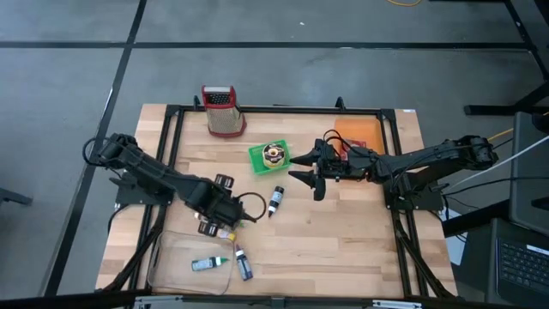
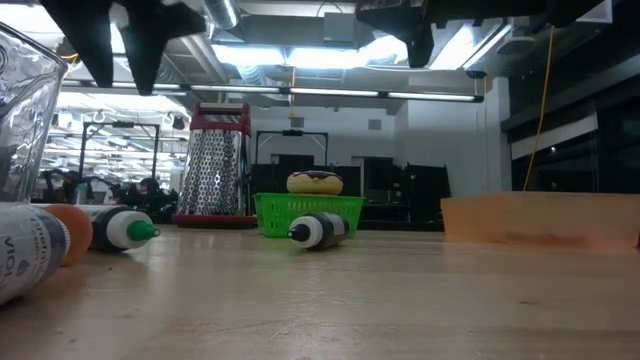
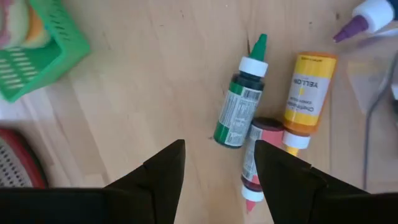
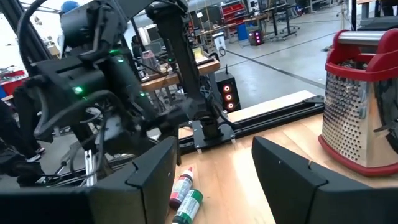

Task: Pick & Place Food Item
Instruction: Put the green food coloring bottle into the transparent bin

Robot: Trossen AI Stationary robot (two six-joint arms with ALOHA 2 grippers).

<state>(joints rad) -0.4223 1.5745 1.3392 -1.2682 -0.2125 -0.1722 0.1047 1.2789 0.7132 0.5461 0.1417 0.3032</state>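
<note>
The food item, a doughnut (image 1: 274, 154), lies in a small green basket (image 1: 259, 161) at the middle of the table's far half; the low view shows the doughnut (image 2: 315, 182) above the basket's rim. My left gripper (image 3: 217, 168) points down, open, over the near left part of the table. Below it three small bottles lie on their sides: green (image 3: 239, 102), yellow (image 3: 308, 93) and red (image 3: 256, 155). Nothing is between its fingers. My right gripper (image 1: 302, 170) hovers level and open, just right of the basket, holding nothing.
A black bottle (image 1: 276, 200) lies mid-table. A red-topped box grater (image 1: 221, 110) stands at the far edge and an orange tray (image 1: 356, 133) lies at the far right. A clear container (image 1: 171, 249) at the near left has one more bottle (image 1: 203, 264) in it.
</note>
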